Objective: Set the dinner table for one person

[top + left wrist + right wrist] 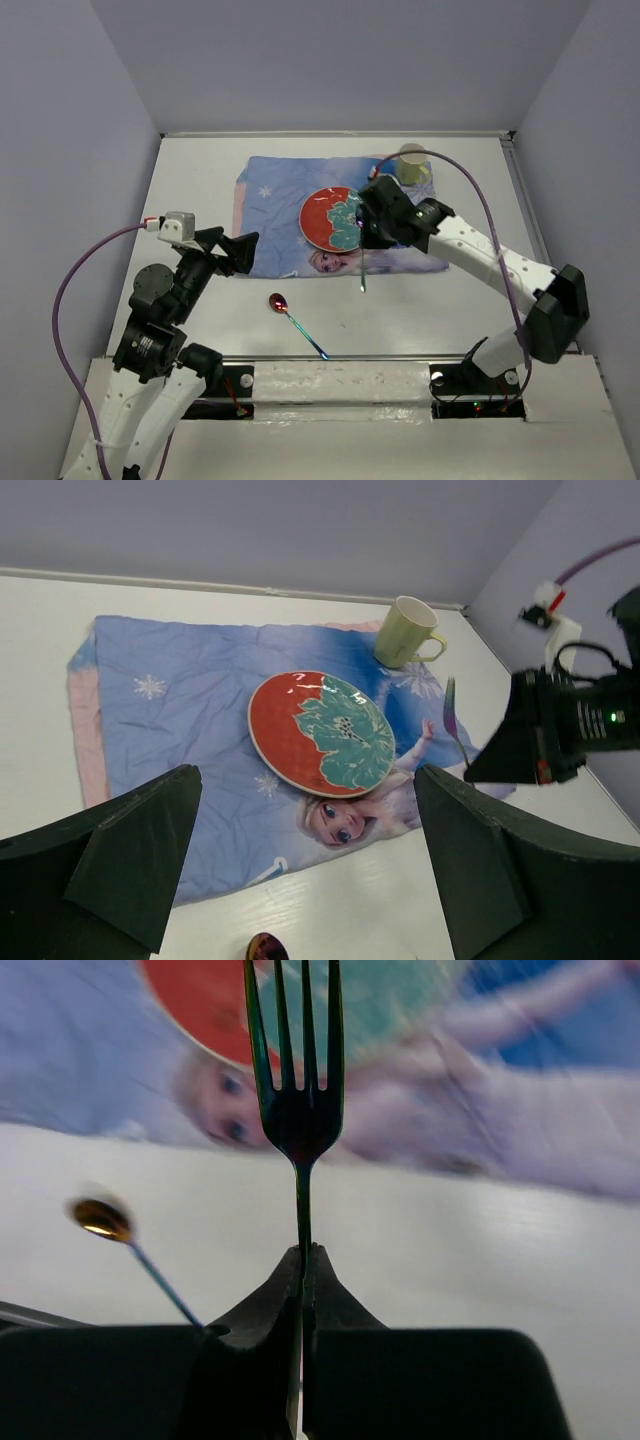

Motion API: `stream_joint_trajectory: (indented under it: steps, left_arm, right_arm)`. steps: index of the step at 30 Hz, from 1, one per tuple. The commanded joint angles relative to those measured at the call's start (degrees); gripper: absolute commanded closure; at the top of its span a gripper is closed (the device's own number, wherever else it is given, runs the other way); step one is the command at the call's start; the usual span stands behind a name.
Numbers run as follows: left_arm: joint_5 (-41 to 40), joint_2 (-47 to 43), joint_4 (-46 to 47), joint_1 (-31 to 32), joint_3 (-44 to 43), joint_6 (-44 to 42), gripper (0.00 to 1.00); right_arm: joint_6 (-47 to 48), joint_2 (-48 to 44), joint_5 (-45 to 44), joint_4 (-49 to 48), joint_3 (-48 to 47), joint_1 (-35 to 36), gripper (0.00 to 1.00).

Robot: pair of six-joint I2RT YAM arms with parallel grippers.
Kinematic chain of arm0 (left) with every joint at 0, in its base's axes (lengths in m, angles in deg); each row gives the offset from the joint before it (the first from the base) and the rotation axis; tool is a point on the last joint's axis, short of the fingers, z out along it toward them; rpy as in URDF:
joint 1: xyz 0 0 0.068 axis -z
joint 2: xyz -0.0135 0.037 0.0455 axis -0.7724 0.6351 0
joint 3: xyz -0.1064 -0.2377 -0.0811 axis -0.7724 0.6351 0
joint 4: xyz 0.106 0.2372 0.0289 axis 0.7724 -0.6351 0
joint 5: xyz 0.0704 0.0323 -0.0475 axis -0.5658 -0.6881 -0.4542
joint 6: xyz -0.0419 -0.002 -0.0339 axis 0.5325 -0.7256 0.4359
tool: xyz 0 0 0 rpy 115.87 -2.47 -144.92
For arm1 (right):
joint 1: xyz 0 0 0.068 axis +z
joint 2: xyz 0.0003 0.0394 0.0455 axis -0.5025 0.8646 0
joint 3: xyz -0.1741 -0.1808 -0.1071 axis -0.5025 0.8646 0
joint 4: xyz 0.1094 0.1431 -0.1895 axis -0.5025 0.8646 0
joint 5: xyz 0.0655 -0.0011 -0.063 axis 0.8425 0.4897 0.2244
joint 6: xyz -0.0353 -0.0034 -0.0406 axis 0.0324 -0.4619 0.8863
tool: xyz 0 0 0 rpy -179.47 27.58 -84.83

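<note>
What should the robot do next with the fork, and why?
Probably lower the fork onto the placemat beside the plate: the right gripper is shut on its handle, holding it above the table, and the plate has no cutlery beside it yet.

White matte dinner table (420, 310) (flat, rectangular)

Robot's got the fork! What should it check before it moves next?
1. Fork held in shut right pincer: ok.
2. Plate sits on the placemat: ok.
3. Bare placemat left of plate: ok.
4. Left pincer open, clear of plate: ok.
5. Spoon on placemat: not ok, it lies on the table.
6. Fork's height above placemat: cannot tell.
</note>
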Motion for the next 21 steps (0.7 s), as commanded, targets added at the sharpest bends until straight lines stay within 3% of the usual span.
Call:
stream_joint_trajectory:
  steps: [1,4,10,15,21]
  left_arm:
    - [-7.74,0.06,-0.54,-0.9,-0.75,0.05,0.01]
    - [-10.49,-0.03,-1.07,-1.43,-1.1,0.4,0.01]
    - [-10.06,0.5,-0.89,-1.78,-0.92,0.58,0.01]
    - [-8.39,0.77,-0.37,-1.78,-0.83,0.67,0.01]
    - [-7.68,0.59,-0.1,-1.78,-0.83,0.67,0.01]
  right_arm:
    - [4.47,14.66,1.9,-12.23,-18.09,0.7,1.0]
    - [3.78,24.45,6.38,-14.36,-32.33,1.22,1.0]
    - [-0.01,43.1,8.15,-14.18,-49.95,3.68,1.0]
    - [-1.59,51.1,9.2,-13.48,-56.11,4.3,1.0]
    - [-3.96,56.03,8.15,-13.57,-57.1,4.3,1.0]
